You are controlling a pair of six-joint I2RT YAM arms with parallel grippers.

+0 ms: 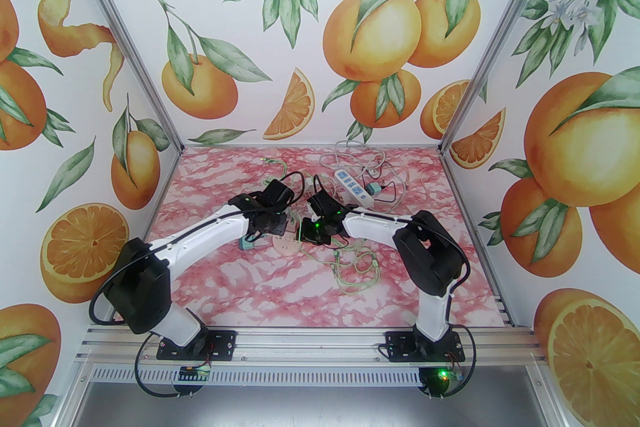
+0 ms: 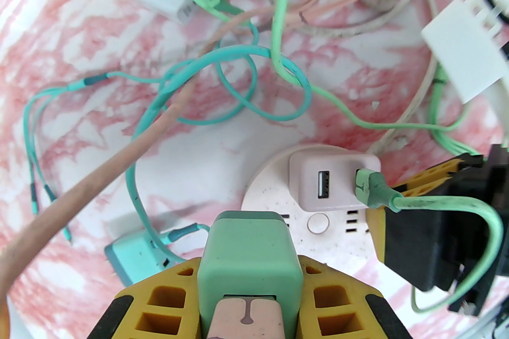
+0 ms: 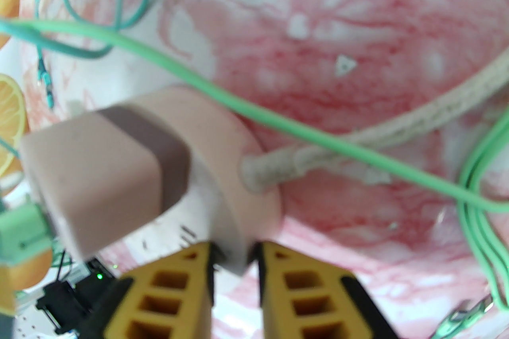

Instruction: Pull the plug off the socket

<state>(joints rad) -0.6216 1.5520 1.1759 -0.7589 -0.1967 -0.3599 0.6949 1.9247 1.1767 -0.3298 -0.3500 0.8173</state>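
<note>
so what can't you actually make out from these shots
- Left wrist view: prongs of the green adapter are hidden by its own body and the left gripper; whether it sits in the round socket or clear of it cannot be told.
- Right wrist view: above the right gripper, the pink adapter is blurred, its prongs hidden.
- Top view: round socket mostly in view, only its edge covered by the grippers; outlets too small.
</note>
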